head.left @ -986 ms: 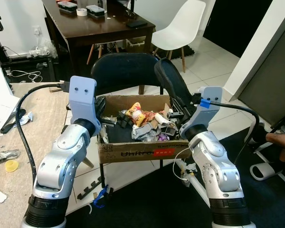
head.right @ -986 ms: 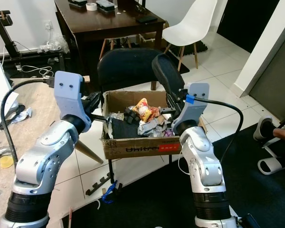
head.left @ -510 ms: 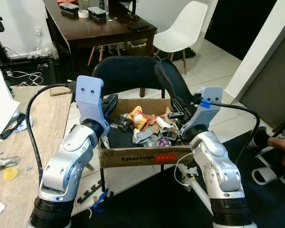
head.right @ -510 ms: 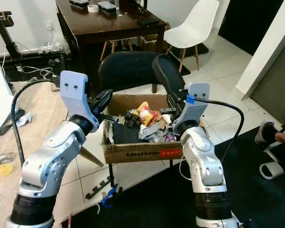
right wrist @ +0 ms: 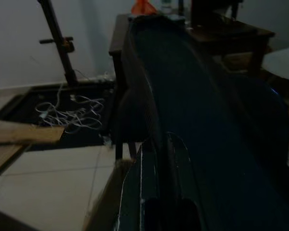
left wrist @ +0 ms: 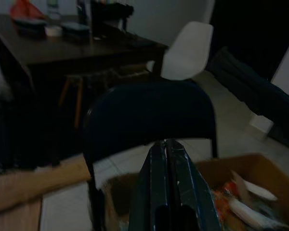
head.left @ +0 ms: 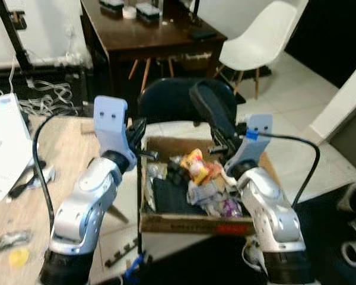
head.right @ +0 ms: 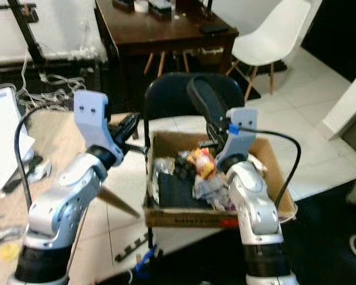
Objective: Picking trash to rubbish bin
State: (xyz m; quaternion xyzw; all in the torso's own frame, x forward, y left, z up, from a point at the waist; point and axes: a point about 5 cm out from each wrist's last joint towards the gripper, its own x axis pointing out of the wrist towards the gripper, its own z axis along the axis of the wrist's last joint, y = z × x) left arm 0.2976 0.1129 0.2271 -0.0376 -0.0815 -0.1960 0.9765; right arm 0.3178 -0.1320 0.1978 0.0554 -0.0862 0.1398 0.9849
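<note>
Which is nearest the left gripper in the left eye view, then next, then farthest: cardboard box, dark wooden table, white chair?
From the left gripper:
1. Cardboard box, right beside it, its near wall just below the fingers.
2. Dark wooden table, behind, beyond the dark chair.
3. White chair, far back on the robot's right.

Head views down (wrists forward)

A home room: dark wooden table (head.left: 148,32), white chair (head.left: 264,32), tiled floor (head.left: 285,83).
</note>
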